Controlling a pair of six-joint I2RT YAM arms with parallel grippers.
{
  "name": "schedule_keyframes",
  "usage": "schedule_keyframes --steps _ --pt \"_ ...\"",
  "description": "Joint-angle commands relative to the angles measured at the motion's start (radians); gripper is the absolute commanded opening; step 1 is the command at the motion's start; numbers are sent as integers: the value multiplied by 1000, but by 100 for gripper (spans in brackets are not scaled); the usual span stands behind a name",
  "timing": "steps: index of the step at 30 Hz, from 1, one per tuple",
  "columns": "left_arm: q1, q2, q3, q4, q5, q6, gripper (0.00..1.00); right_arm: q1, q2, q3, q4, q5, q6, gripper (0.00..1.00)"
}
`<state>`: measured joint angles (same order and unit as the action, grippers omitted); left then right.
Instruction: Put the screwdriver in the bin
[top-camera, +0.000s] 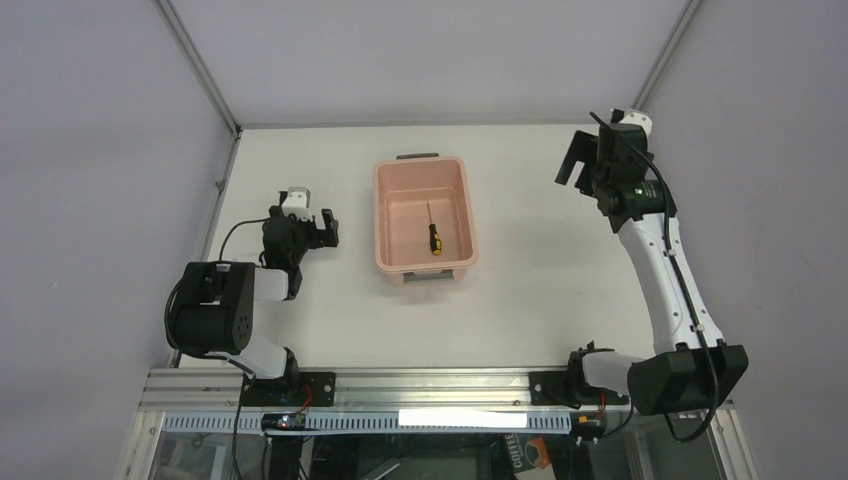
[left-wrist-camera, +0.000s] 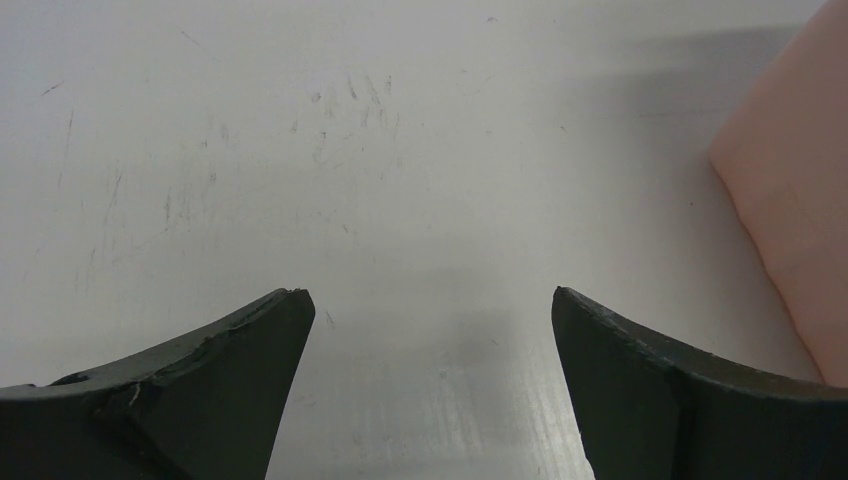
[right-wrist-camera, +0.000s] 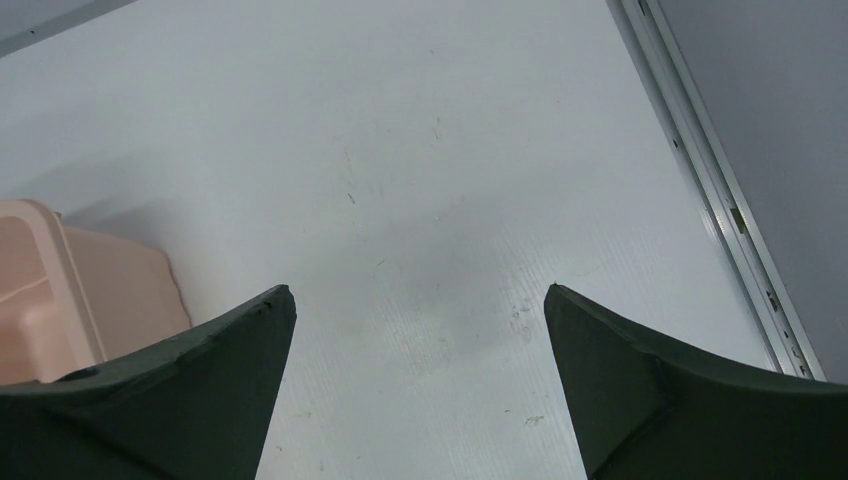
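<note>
The small screwdriver (top-camera: 434, 232), dark shaft and yellow-orange and black handle, lies on the floor of the salmon-pink bin (top-camera: 391, 205) in the middle of the table. My left gripper (top-camera: 326, 229) is open and empty, low over the table left of the bin; its wrist view (left-wrist-camera: 430, 300) shows a corner of the bin (left-wrist-camera: 795, 200) at the right. My right gripper (top-camera: 576, 160) is open and empty, raised at the far right of the bin; its wrist view (right-wrist-camera: 420, 295) shows the bin's corner (right-wrist-camera: 70, 290) at the left.
A metal frame rail (right-wrist-camera: 715, 190) runs along the table's right edge, and another (top-camera: 222, 170) along the left edge. Grey walls stand close on both sides. The arm bases sit on an aluminium rail (top-camera: 430, 385) at the near edge.
</note>
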<state>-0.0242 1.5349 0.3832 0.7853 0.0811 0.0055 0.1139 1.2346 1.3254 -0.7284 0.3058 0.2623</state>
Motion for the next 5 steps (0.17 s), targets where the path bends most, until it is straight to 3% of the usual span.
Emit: schedule_keyframes --steps 1,5 --pt "7 -29 -6 29 8 -22 99 2 -35 -31 49 -6 -27 99" --pt "7 -29 -6 28 8 -22 99 3 -57 -43 56 -13 -9 99"
